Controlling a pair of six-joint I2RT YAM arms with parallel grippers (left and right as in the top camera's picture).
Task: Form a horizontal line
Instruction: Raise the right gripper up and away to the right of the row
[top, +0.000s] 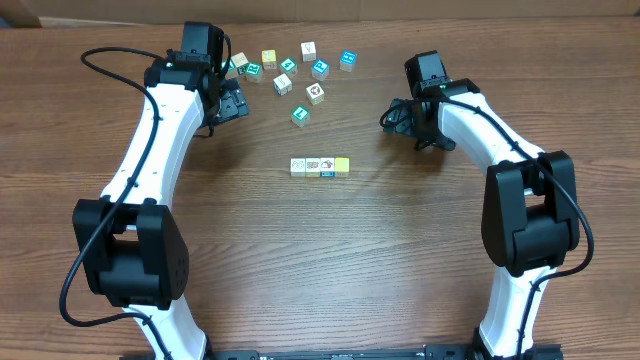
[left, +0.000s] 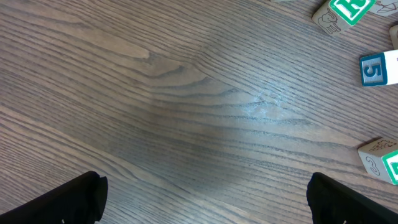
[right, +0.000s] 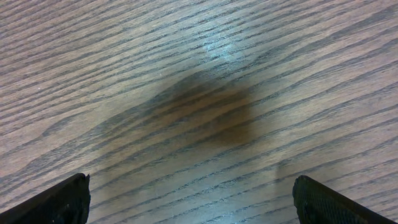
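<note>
Jaws spread wide on both left gripper (top: 232, 101) and right gripper (top: 396, 117), nothing pinched — the horizontal line (top: 320, 166) of four touching cubes lies mid-surface (top: 400, 250) between the arms, apart from both — loose cubes (top: 300, 68) scattered beyond it.

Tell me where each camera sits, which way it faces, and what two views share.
Overhead: above the table, looking straight down on the row of four cubes, loose cubes, left arm and right arm.
Left wrist: on the left arm, looking down at wood; open left end effector frames the bottom corners.
Right wrist: on the right arm, facing bare wood; open right end effector at the bottom corners.
Shared: overhead and left wrist both show loose cubes.
</note>
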